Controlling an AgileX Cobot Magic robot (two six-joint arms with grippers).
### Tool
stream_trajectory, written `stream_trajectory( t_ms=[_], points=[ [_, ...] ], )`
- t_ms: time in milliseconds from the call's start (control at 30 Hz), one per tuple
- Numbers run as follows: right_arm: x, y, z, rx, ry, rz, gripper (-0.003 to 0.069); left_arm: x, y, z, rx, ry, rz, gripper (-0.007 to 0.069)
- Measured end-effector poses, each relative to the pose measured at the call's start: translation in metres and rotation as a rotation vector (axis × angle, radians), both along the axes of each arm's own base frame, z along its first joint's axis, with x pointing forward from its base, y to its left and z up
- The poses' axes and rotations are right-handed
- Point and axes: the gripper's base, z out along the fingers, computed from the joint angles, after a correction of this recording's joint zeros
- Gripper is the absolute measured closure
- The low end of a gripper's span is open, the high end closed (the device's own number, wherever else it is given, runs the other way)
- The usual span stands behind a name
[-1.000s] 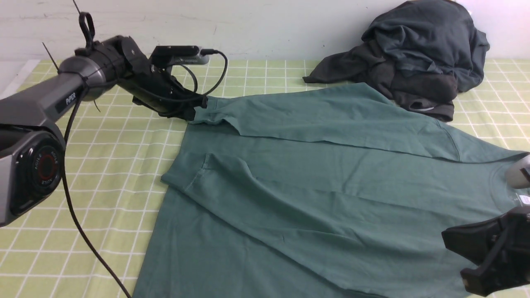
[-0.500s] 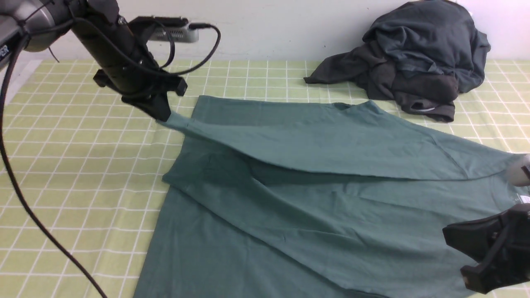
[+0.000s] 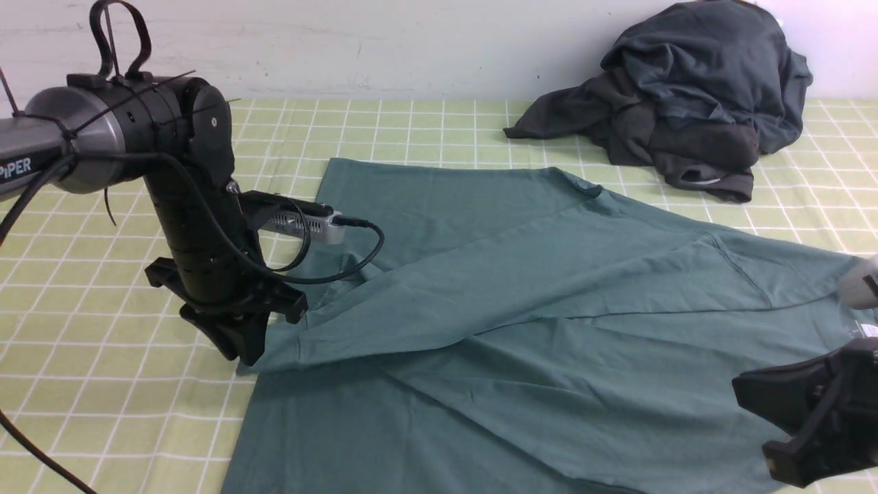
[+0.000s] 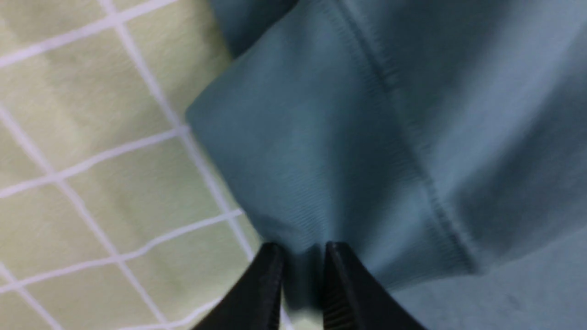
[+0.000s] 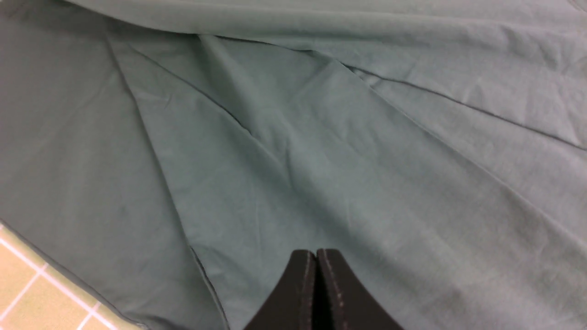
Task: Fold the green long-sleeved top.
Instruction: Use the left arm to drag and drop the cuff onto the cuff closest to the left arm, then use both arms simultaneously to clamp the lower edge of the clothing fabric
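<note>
The green long-sleeved top (image 3: 521, 329) lies spread over the checked tablecloth, hem toward the left. My left gripper (image 3: 245, 353) points straight down at the top's near-left side and is opening to release the ribbed cuff (image 4: 293, 201) of one sleeve, which drapes diagonally across the body. The jaws are letting go of a fold of the cuff in the left wrist view (image 4: 300, 250). My right gripper (image 3: 748, 394) hovers at the lower right over the top (image 5: 293, 151). It is shut and empty, jaws pressed together (image 5: 316, 253). The chest logo is hidden.
A dark charcoal-grey heap of garments (image 3: 686, 89) sits at the back right against the wall. The yellow-green checked tablecloth (image 3: 103, 357) shows bare on the left and along the back. A pale round object (image 3: 861, 288) sits at the right edge.
My left gripper has carried the sleeve cuff from the far left corner toward me, over the body, and brought it near the top's left edge. The right arm has not moved.
</note>
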Motion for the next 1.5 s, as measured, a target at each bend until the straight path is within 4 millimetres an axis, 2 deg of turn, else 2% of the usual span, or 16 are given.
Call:
stream_trajectory(
  t_ms=[167, 267, 333, 500, 633, 767, 933, 967, 1000, 1033, 1067, 1100, 1133, 1167, 1400, 1500],
  points=[
    [-0.001, 0.001, -0.001, 0.002, 0.016, 0.009, 0.0673, -0.020, 0.003, 0.016, 0.016, -0.027, -0.003, 0.0316],
    [-0.002, 0.001, -0.001, 0.002, 0.021, 0.012, 0.0673, -0.045, -0.004, 0.038, 0.002, -0.101, -0.038, 0.0275],
    [-0.002, 0.001, -0.001, 0.010, 0.023, 0.009, 0.0673, -0.077, -0.018, 0.045, -0.019, -0.184, -0.153, 0.0267],
    [-0.002, 0.002, 0.000, 0.032, 0.027, 0.002, 0.0673, -0.135, -0.038, 0.009, -0.018, -0.211, -0.634, 0.0267],
    [-0.002, 0.003, 0.000, 0.046, 0.031, -0.002, 0.0673, -0.158, -0.040, -0.022, -0.013, -0.176, -0.900, 0.0267],
    [-0.002, 0.003, 0.000, 0.046, 0.036, 0.003, 0.0673, -0.162, -0.038, -0.039, -0.007, -0.177, -1.033, 0.0271],
    [-0.003, 0.003, -0.001, 0.046, 0.045, 0.008, 0.0673, -0.158, -0.041, -0.044, -0.003, -0.213, -1.046, 0.0330],
    [-0.003, 0.003, -0.001, 0.046, 0.048, 0.011, 0.0673, -0.157, -0.041, -0.046, -0.003, -0.215, -1.045, 0.0380],
    [-0.003, 0.003, -0.001, 0.046, 0.049, 0.011, 0.0673, -0.157, -0.041, -0.046, -0.003, -0.213, -1.045, 0.0380],
    [-0.004, 0.003, -0.001, 0.046, 0.051, 0.012, 0.0673, -0.157, -0.041, -0.047, -0.004, -0.209, -1.038, 0.0439],
    [-0.004, 0.003, -0.001, 0.046, 0.051, 0.012, 0.0673, -0.157, -0.041, -0.047, -0.003, -0.209, -1.036, 0.0446],
    [-0.004, 0.004, -0.001, 0.046, 0.052, 0.013, 0.0673, -0.157, -0.041, -0.047, -0.004, -0.209, -1.022, 0.0522],
    [-0.004, 0.004, -0.001, 0.046, 0.052, 0.013, 0.0673, -0.157, -0.041, -0.047, -0.004, -0.209, -1.020, 0.0522],
    [-0.004, 0.004, -0.001, 0.044, 0.052, 0.015, 0.0673, -0.156, -0.041, -0.047, -0.003, -0.214, -0.987, 0.0582],
    [-0.007, 0.006, 0.005, 0.023, 0.027, 0.082, 0.0673, -0.156, -0.042, -0.017, -0.017, -0.264, -0.749, 0.0619],
    [-0.007, 0.012, 0.021, 0.018, -0.051, 0.172, 0.0673, -0.157, -0.041, 0.010, -0.033, -0.327, -0.625, 0.0619]
  ],
)
